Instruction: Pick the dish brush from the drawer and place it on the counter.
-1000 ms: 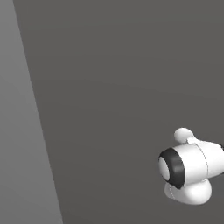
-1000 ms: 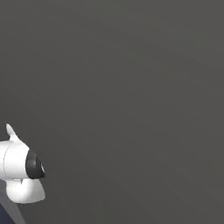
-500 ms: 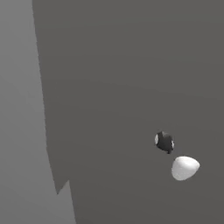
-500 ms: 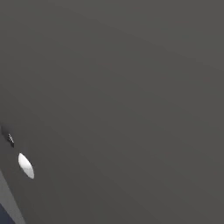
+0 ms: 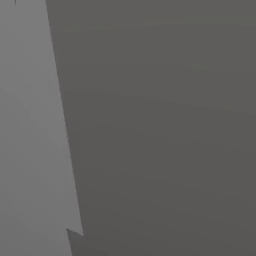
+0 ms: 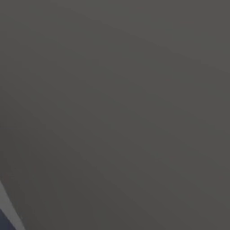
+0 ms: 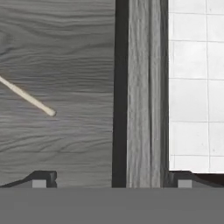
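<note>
Kitchen, rendered: grey woodgrain drawer (image 7: 65,52) w/ front wall (image 7: 146,87), white tiled floor (image 7: 197,87) beside it, grey cabinet panels (image 5: 160,125).

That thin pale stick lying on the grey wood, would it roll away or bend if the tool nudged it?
The pale stick looks like a straight, slim handle with a rounded end, so it is probably stiff and light. Its round shape suggests it may roll or skid on the smooth wood drawer floor. The tool stands open, wide of it.

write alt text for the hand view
A thin pale wooden handle lies on the grey wood-grain drawer floor, running off the left edge. The drawer's wall stands right of it, with white tiled floor beyond; the gripper is open.
</note>
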Controlling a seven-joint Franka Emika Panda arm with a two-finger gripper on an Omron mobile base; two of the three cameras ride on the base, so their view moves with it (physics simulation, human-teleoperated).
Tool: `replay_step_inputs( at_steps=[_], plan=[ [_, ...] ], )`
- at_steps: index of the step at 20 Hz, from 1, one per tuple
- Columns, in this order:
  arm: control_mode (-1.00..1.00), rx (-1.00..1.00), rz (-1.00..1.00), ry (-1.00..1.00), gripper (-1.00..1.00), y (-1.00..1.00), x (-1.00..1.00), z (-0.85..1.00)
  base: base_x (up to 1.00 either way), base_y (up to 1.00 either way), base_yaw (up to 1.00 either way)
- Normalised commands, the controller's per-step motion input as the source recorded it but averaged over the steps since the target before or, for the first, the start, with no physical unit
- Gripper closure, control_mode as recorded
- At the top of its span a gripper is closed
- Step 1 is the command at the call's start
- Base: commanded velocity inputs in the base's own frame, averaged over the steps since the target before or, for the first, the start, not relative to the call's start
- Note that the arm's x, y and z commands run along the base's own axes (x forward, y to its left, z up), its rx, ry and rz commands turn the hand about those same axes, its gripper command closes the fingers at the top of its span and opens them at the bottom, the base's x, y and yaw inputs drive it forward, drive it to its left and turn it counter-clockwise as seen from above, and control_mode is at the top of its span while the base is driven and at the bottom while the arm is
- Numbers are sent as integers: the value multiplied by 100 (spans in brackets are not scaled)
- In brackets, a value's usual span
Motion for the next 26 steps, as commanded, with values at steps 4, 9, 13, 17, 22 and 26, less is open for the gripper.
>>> replay_step_inputs(
  at_steps=[4,9,13,17,22,26],
  plan=[
    [-100,-10,-4,13,-100,-24,3,-68,0,0,0],
    [-100,-12,-6,14,-100,-42,-1,-62,0,0,0],
    [-100,-3,-8,2,-100,-91,-43,-43,0,0,0],
    [-100,3,-11,-5,-100,-100,-74,-30,0,0,0],
    [-100,10,-2,-18,-100,-100,-84,-36,0,0,0],
    [-100,9,0,-25,-100,-100,-87,-32,0,0,0]
  ],
)
